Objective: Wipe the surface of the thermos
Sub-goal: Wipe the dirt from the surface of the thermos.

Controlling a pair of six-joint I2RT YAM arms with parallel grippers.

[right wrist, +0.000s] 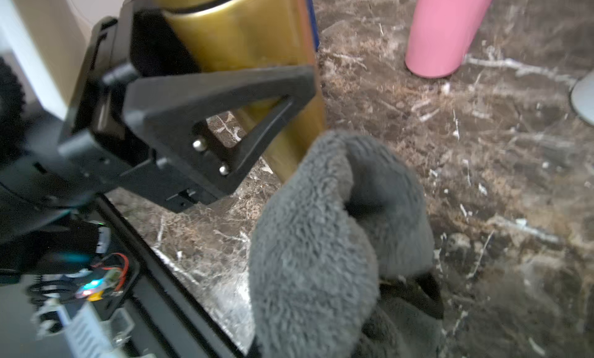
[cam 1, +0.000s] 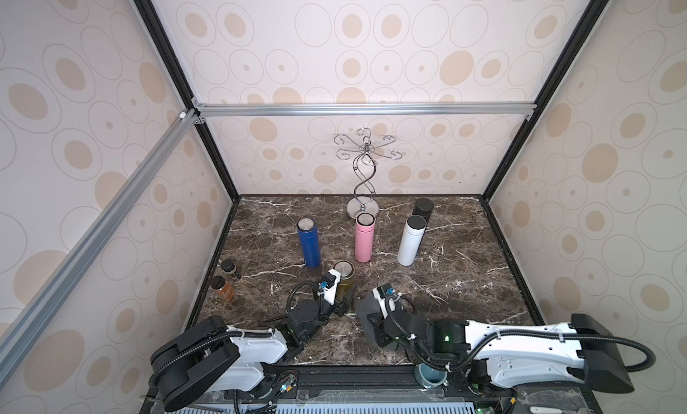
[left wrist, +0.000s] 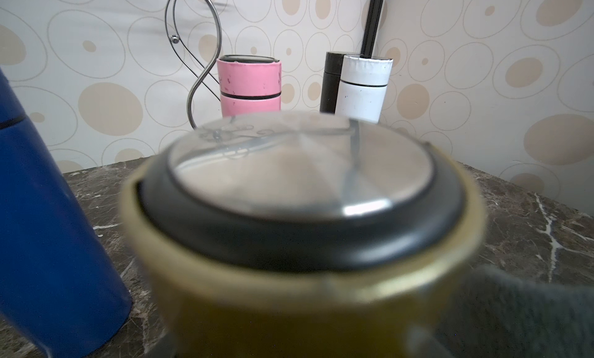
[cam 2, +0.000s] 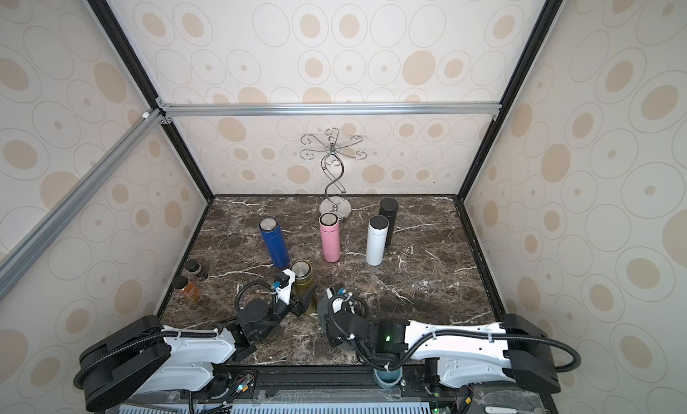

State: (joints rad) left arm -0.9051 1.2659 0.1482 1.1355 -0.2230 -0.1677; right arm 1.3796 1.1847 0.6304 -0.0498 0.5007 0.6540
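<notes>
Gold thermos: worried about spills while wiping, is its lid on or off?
On. In the left wrist view the steel-topped lid sits seated within the rim of the thermos.

The desk lies open on its right half, from the near edge up to the white thermos. The gold thermos is hemmed in: left hand clamped near-left, grey cloth near-right, blue thermos just beyond. Pink thermos and wire stand block the far middle; two jars line the left edge.
</notes>
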